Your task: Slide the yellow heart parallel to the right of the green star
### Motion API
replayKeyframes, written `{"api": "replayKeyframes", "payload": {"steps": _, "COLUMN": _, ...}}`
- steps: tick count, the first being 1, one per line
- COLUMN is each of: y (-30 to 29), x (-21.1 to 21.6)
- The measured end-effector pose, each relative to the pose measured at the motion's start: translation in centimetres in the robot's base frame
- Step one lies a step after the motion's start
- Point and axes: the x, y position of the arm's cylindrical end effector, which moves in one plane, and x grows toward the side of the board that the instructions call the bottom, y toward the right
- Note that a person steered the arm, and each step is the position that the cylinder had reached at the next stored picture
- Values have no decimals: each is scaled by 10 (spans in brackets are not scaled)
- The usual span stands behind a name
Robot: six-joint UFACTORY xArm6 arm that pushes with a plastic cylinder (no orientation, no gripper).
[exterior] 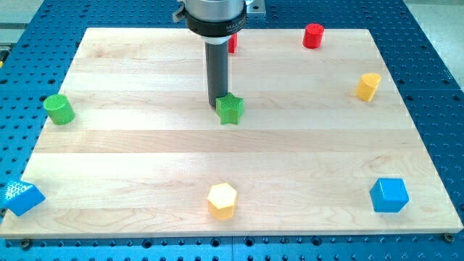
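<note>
The green star (pixel 230 109) lies near the board's middle, a little toward the view's top. My tip (pixel 216 108) stands right at the star's upper left edge, touching it or nearly so. The yellow heart (pixel 368 85) lies far off at the view's right, slightly higher in the view than the star, near the board's right edge. The rod rises straight up from the tip to the arm's end at the view's top.
A yellow hexagon (pixel 222 200) lies at the bottom centre. A blue cube (pixel 389 194) is at the bottom right and a blue triangle (pixel 22 196) at the bottom left corner. A green cylinder (pixel 58 109) is at the left, a red cylinder (pixel 313 35) at the top right, and a red block (pixel 233 42) is partly hidden behind the rod.
</note>
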Motion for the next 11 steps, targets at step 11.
{"api": "replayKeyframes", "payload": {"steps": 11, "y": 164, "x": 22}}
